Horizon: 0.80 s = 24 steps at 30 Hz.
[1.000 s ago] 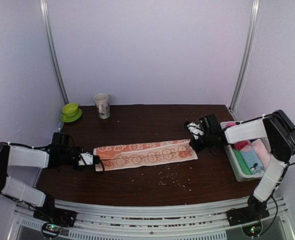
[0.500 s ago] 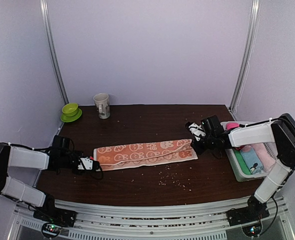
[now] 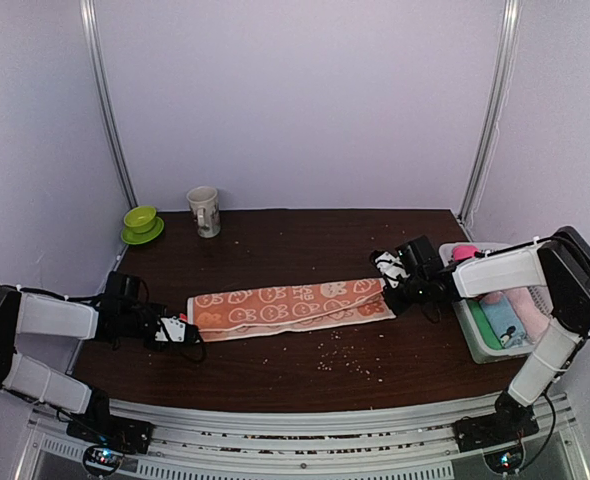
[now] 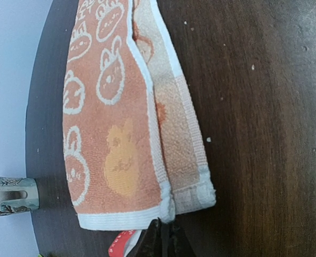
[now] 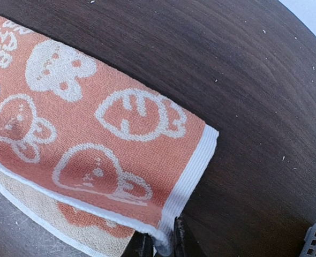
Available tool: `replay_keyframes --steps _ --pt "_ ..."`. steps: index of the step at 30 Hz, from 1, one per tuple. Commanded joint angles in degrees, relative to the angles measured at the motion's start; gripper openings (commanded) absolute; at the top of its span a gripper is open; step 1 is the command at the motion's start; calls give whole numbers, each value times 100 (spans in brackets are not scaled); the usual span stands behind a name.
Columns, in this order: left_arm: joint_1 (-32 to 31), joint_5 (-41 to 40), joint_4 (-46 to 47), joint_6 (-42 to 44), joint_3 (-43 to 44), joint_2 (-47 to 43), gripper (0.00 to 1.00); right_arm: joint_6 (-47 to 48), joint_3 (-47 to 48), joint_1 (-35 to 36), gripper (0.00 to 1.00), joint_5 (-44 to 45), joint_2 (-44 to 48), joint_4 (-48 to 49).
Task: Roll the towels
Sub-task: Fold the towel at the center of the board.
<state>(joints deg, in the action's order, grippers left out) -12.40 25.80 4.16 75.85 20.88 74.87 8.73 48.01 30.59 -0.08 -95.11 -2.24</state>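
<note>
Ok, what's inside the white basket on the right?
The basket holds a pale pink roll, a light blue roll and a green roll. A magenta cloth shows at its far end; the right arm covers the rest.

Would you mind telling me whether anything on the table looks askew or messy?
The folded orange towel is uneven: its lower layer sticks out past the top one along the near edge. Pale crumbs also dot the table.
</note>
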Motion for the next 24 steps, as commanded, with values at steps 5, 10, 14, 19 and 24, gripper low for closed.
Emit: replay_keyframes --steps 5,10,14,19,24 --pt "46 46 195 -88 -57 -104 16 -47 -16 52 15 192 -16 -38" --pt "38 22 258 -103 -67 -66 31 -34 62 66 15 175 -14 -113" --pt "-21 -67 309 -97 -63 2 35 -32 80 78 15 158 -17 -144" --pt "-115 -213 454 -146 -58 108 38 -39 92 87 15 132 -32 -145" --pt "-196 -452 702 -157 -112 159 37 -55 108 96 15 116 -58 -145"
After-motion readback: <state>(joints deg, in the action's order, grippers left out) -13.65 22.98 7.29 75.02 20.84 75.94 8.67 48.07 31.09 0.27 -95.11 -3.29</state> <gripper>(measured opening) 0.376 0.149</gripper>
